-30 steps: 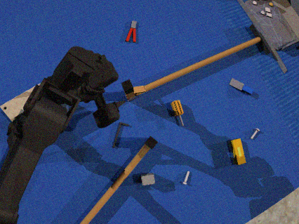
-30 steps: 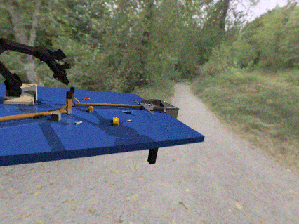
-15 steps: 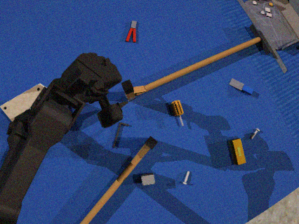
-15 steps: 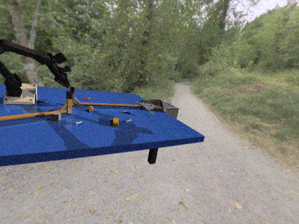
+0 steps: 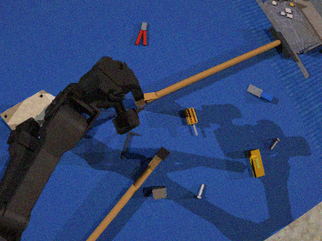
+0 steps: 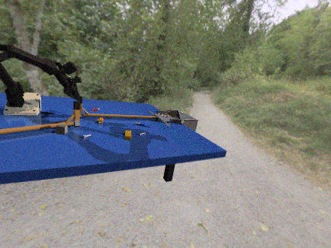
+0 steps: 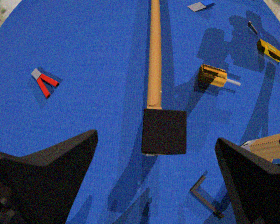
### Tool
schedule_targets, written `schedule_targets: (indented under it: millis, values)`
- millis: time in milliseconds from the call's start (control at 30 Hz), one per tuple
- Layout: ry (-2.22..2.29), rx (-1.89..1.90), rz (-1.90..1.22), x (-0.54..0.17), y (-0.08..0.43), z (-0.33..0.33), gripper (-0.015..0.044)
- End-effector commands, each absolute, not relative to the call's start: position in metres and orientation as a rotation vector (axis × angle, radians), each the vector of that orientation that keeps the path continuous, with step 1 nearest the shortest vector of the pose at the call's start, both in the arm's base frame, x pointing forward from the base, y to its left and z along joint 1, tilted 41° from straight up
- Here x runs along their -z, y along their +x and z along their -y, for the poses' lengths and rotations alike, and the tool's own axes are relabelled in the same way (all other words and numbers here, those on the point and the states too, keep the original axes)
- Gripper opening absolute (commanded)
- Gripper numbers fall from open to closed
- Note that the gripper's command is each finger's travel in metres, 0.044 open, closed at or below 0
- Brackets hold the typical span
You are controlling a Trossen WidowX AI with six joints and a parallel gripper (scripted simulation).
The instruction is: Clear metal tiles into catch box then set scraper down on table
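1. top: black gripper point(image 5: 140, 103) point(image 6: 79, 99) point(image 7: 159, 141) is left of center, at the near end of the long scraper point(image 5: 219, 69) point(image 6: 120, 116) point(image 7: 155, 60). scraper's wooden handle slants to upper right, blade is at the near edge of the steel bench plate point(image 5: 292, 33) point(image 6: 171, 117). small metal tiles point(image 5: 288, 10) are on the plate, upper right, by the catch box point(image 5: 306, 10) point(image 6: 190, 123). second wooden-handled tool point(image 5: 126, 197) point(image 6: 35, 128) at lower left to center; red-handled pliers point(image 5: 140, 34) point(image 6: 95, 110) point(image 7: 44, 82) up top, left of center.
2. exterior: gripper at left, low over the dark-topped uprights; contact unclear. plate and box right of center, tiles too small to count. yellow block point(image 5: 257, 163) point(image 6: 128, 134) near center of frame.
3. wrist: fingers spread, nothing pinched. dark square grip top point(image 7: 164, 132) shows mid-frame between them, handle running to top edge. pliers at left.
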State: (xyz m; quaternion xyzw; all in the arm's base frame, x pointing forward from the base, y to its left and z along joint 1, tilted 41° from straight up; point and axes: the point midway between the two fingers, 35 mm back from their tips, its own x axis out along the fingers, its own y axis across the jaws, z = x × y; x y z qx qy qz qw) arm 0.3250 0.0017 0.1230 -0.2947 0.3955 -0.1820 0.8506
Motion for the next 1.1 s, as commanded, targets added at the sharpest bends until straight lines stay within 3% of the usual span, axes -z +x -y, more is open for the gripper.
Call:
schedule_targets:
  millis: [0, 833, 1067]
  values:
    - [-0.627, 0.377, -0.841, -0.117, 0.328, 0.002, 0.044]
    - [-0.633, 0.38, -0.832, -0.096, 0.35, 0.027, 0.044]
    - [-0.626, 0.387, -0.825, -0.1, 0.35, 0.025, 0.0256]
